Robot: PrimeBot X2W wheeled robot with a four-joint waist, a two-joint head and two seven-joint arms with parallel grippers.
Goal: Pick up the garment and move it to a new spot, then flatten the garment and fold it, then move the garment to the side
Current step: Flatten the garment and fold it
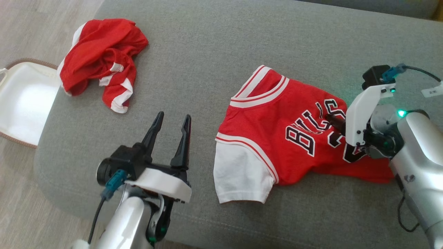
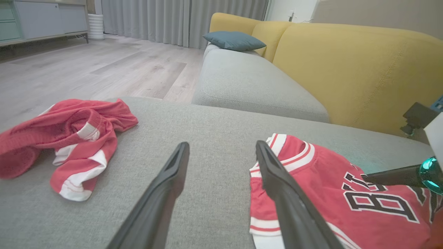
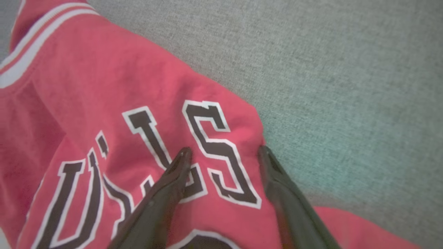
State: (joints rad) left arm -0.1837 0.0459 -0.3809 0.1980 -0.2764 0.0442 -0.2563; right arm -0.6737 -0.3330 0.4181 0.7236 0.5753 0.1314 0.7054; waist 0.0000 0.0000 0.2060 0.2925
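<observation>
Head view: the jersey (image 1: 277,138) lies spread on the grey seat (image 1: 207,52), right of centre, with its print up, the neckline toward the far side and a white sleeve (image 1: 242,176) toward the near edge. The shorts (image 1: 100,65) sit crumpled at the far left corner, well apart from the jersey. The left gripper (image 1: 174,116) hovers over bare seat just left of the jersey, its fingers spread with nothing between them. The right gripper (image 1: 333,121) reaches in from the right over the lettering, mostly hidden behind its white mount. A white basket (image 1: 24,100) stands on the floor to the left of the seat.

Left wrist view: the left gripper (image 2: 222,144) has its jaws wide apart and holds nothing, with grey seat showing between them. The jersey (image 2: 328,193) lies just right of the right-hand finger and the shorts (image 2: 69,138) lie to the far left. Behind are a yellow backrest (image 2: 346,69) and a blue pillow (image 2: 233,40).

Right wrist view: the right gripper (image 3: 224,149) is down at the jersey (image 3: 104,86), jaws parted. One finger lies over the black letters and the other is at the cloth's edge beside bare seat (image 3: 346,69). The tips seem to press on the fabric, though contact is hard to judge, and no cloth is pinched between them.
</observation>
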